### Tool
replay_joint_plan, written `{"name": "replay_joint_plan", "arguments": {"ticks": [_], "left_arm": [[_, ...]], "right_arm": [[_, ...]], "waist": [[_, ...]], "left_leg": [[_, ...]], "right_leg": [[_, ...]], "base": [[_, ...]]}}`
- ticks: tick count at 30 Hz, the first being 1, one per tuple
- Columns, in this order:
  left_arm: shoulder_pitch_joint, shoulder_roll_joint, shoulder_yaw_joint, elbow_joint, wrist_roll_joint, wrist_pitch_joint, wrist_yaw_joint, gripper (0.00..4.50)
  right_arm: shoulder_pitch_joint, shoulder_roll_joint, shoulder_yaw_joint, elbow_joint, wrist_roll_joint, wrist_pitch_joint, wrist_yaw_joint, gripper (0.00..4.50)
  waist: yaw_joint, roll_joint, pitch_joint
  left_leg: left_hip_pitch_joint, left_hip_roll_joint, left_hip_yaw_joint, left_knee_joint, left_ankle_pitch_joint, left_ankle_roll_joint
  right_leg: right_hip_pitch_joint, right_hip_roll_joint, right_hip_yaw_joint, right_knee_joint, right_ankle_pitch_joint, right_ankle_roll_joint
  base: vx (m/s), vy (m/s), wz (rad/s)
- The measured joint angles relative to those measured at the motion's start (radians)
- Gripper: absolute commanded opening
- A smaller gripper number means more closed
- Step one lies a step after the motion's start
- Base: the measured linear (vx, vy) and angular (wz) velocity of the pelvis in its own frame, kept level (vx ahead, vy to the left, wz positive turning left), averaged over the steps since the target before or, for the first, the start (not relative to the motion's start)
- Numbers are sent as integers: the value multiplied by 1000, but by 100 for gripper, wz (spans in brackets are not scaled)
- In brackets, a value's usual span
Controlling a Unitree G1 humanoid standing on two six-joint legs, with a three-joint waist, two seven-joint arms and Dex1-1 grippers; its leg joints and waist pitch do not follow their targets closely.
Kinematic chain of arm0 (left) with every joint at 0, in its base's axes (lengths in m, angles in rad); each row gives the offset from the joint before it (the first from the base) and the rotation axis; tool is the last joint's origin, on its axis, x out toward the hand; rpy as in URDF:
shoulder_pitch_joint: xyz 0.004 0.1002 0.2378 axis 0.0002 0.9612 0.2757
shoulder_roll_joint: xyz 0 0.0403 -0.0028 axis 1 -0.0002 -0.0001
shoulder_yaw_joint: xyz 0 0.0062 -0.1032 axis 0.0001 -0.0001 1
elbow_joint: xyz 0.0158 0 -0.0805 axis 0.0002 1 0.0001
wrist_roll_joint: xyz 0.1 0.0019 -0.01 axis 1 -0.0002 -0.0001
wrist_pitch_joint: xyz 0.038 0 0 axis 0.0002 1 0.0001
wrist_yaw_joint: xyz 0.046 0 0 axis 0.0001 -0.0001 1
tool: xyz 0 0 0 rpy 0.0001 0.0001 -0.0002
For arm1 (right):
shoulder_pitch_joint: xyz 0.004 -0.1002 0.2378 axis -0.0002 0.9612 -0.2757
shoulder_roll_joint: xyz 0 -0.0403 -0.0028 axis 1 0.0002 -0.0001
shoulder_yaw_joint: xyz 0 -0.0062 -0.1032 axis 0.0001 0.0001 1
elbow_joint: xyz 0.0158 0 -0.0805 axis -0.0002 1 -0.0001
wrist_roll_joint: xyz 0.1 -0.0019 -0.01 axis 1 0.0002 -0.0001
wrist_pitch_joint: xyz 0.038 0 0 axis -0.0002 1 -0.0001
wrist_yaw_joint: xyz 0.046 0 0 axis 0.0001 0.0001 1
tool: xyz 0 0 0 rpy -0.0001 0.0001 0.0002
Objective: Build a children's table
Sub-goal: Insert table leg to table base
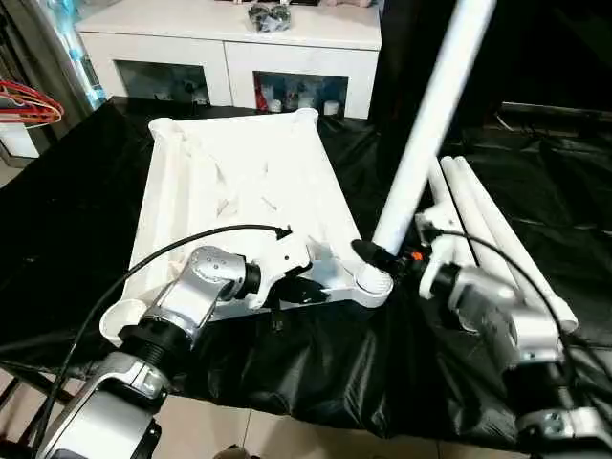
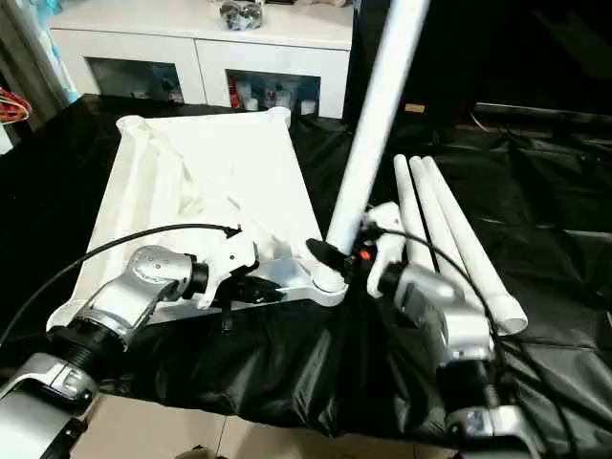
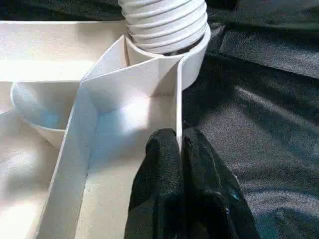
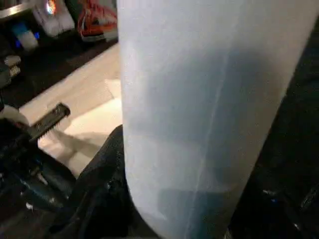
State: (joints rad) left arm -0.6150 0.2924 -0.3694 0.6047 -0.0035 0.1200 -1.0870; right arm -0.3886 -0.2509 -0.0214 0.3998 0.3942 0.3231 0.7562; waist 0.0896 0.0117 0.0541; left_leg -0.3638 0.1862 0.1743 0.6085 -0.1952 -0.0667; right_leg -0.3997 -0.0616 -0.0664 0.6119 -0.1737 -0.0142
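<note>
Lying upside down on the black cloth [image 1: 86,220], the table top [image 1: 239,182] has one leg [image 1: 426,124] rising steeply from its near right corner socket [image 1: 373,284]; the right gripper [image 1: 387,258] clasps that leg just above the socket; three spare legs [image 1: 488,225] lie just beside. The left gripper [image 3: 180,149] is pressed together on the top's thin edge wall beside the socket; a white cabinet [image 1: 229,43] stands behind.

One white table top [image 1: 239,191] lies upside down. One leg [image 1: 430,124] stands in its corner socket. Three more legs [image 1: 497,229] lie side by side at three o'clock.
</note>
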Motion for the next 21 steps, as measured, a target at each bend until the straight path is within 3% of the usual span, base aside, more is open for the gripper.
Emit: {"name": "replay_joint_plan", "arguments": {"ticks": [9,21], "left_arm": [[0,-12,1,14,1,1,14,0],[0,-26,2,36,8,-11,31,0]], "right_arm": [[71,36,-20,29,3,-182,9,193],[126,56,-15,39,-21,-311,-18,193]], "waist": [[0,-1,-5],[0,-2,-5]], "left_leg": [[3,-1,0,-2,0,0],[13,-6,0,-15,0,0]], "right_leg": [[2,0,0,-2,0,1],[16,-4,-2,-18,-1,2]], "base": [[0,0,0],[0,0,0]]}}
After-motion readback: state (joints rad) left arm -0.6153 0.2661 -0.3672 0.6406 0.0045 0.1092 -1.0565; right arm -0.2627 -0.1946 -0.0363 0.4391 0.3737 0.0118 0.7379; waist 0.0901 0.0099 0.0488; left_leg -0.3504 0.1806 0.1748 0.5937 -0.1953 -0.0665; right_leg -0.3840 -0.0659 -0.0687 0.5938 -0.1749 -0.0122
